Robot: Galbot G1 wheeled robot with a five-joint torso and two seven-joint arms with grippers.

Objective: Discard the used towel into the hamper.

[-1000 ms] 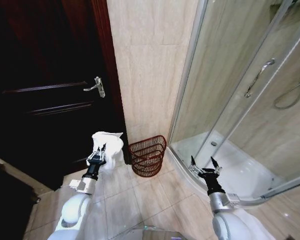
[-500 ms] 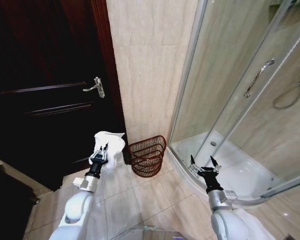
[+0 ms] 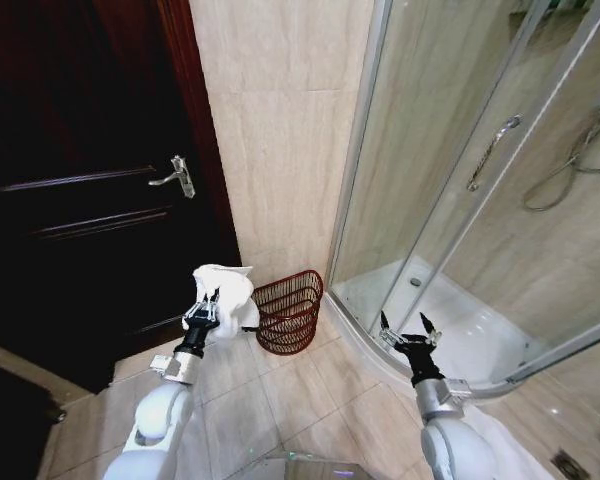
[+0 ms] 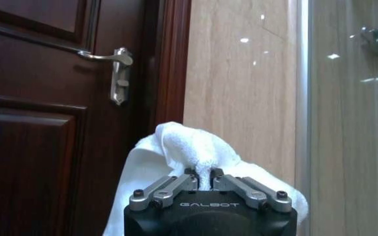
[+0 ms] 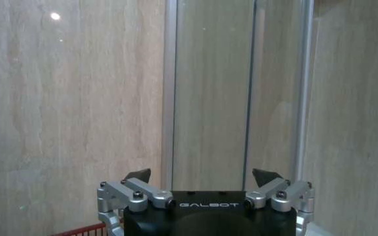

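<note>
- Since the earlier frames the whole head view has swung, so the camera moved; against that, the left gripper has closed in on the hamper, and the white towel now hangs just beside its rim.
- Step in hand, as I judge it: carrying the towel to the hamper, which stands on the tiled floor at the foot of the wall, between door and shower enclosure.
- Next move calls for bringing the towel over the opening before letting go.
- Left arm reaches forward, its fingers pinched on the towel; the right gripper waits by the shower tray, fingers spread.
</note>
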